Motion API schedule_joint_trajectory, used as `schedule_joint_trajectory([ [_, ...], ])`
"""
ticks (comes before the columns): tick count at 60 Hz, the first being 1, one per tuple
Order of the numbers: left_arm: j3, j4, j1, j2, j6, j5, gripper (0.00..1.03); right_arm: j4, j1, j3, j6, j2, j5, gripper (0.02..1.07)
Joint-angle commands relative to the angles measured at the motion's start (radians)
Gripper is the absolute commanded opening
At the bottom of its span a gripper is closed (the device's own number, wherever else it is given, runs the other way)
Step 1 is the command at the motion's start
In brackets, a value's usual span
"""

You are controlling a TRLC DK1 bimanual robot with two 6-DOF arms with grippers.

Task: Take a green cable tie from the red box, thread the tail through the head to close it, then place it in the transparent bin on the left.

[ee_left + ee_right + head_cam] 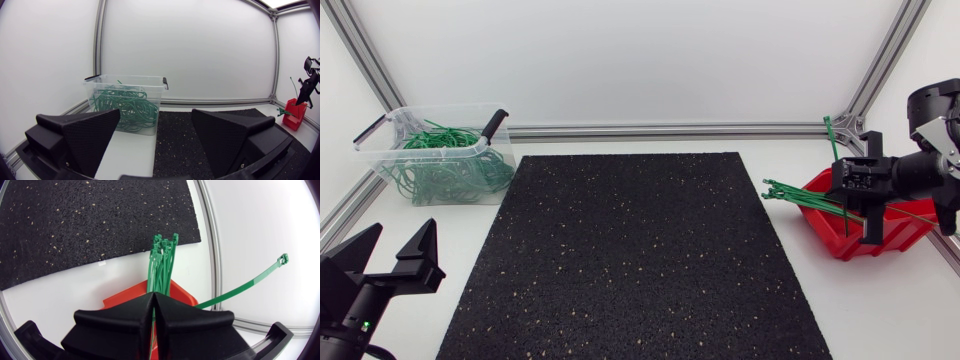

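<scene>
1. Grip: right gripper [154, 296] pinched on 1 tie [240, 285] over box [180, 294]; left gripper [395, 262] spread wide, holding nothing, facing bin [125, 79].
2. Could drag bundle [162, 265] out too, if snagged on lifting.
3. Could lose tie through slip in so thin a pinch.

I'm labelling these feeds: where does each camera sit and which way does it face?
Head: above the table, looking down on the mat; left arm and right arm at the sides.
Left wrist: on the left arm, looking across at the bin; left jaws open.
Right wrist: on the right arm, looking down on the box; right jaws shut on a tie.
Shared: all show the box.
</scene>
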Motion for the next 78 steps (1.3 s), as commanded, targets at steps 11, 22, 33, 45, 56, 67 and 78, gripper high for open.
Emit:
schedule_joint_trajectory([
  [11,-0.039,-0.021,-0.004,-0.007,-0.008,0.007,1.00,0.041,0.002,-0.123,-0.099,-0.023,0.013,0.64],
  [22,-0.039,-0.022,-0.007,-0.007,-0.008,0.013,1.00,0.063,-0.004,-0.131,-0.136,-0.060,0.014,0.65],
  [33,-0.039,-0.024,-0.005,-0.007,-0.008,0.014,1.00,0.041,-0.011,-0.090,-0.122,-0.066,0.005,0.65],
  [45,-0.039,-0.025,-0.005,-0.007,-0.008,0.014,1.00,-0.031,0.022,-0.062,-0.073,-0.132,-0.032,0.65],
  [56,-0.039,-0.027,-0.005,-0.007,-0.008,0.014,1.00,-0.029,0.107,-0.123,-0.067,-0.212,-0.019,0.65],
  [67,-0.039,-0.027,-0.002,-0.007,-0.008,0.014,1.00,-0.009,0.263,-0.200,-0.043,-0.249,0.077,0.65],
  [78,-0.039,-0.027,0.002,-0.007,-0.008,0.014,1.00,0.146,0.380,-0.303,-0.035,-0.203,0.186,0.65],
])
